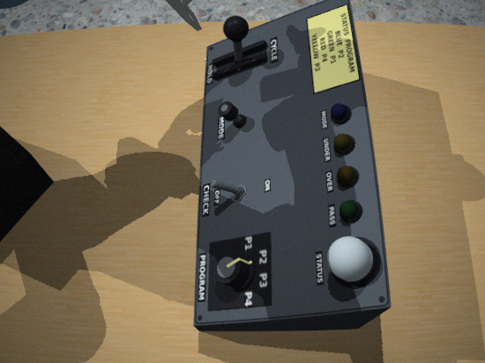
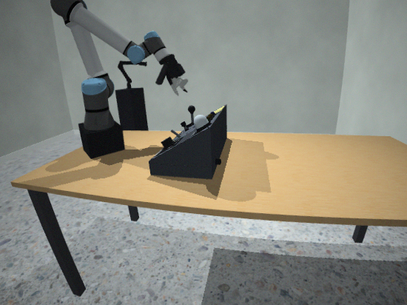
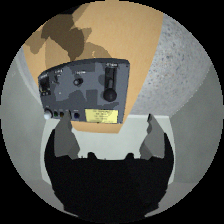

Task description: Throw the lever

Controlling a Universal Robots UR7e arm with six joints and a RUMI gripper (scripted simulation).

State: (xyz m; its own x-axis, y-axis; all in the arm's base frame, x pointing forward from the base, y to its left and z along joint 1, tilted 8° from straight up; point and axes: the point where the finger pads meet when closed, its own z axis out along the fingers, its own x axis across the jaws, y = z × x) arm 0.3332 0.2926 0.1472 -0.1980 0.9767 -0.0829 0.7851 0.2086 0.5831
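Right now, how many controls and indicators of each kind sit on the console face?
Slide lever: 1
Push button: 1
Toggle switch: 1
Rotary knob: 1
Small lamps: 4
White dome: 1
Yellow placard: 1
Total: 10

Pale grey-green walls, speckled stone floor, wood table – dark legs, hard shadows
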